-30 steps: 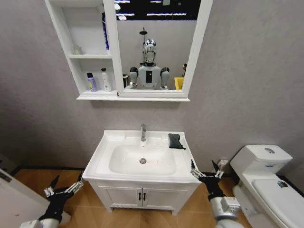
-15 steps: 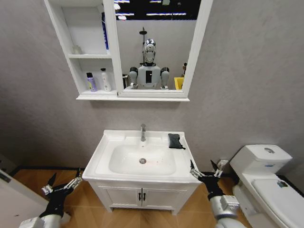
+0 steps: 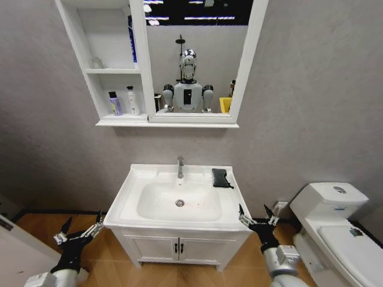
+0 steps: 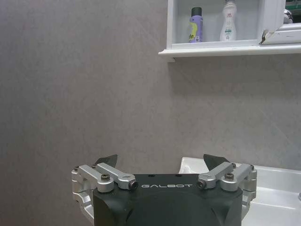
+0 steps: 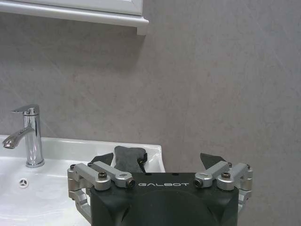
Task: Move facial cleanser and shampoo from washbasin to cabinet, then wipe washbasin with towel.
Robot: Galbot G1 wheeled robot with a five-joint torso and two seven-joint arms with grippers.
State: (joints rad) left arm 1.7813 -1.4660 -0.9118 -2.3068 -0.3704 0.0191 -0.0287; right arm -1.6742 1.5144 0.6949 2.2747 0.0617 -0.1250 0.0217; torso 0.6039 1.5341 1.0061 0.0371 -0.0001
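The head camera looks forward and down from in front of the washbasin (image 3: 178, 200); each wrist camera sits low beside it, facing the wall; all three share its rim.

Black GALBOT-marked gripper (image 4: 160, 162), silver screwed linkages

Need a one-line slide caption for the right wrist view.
Open right end effector faces the small black towel lying on the white ceramic washbasin rim beside the chrome faucet.
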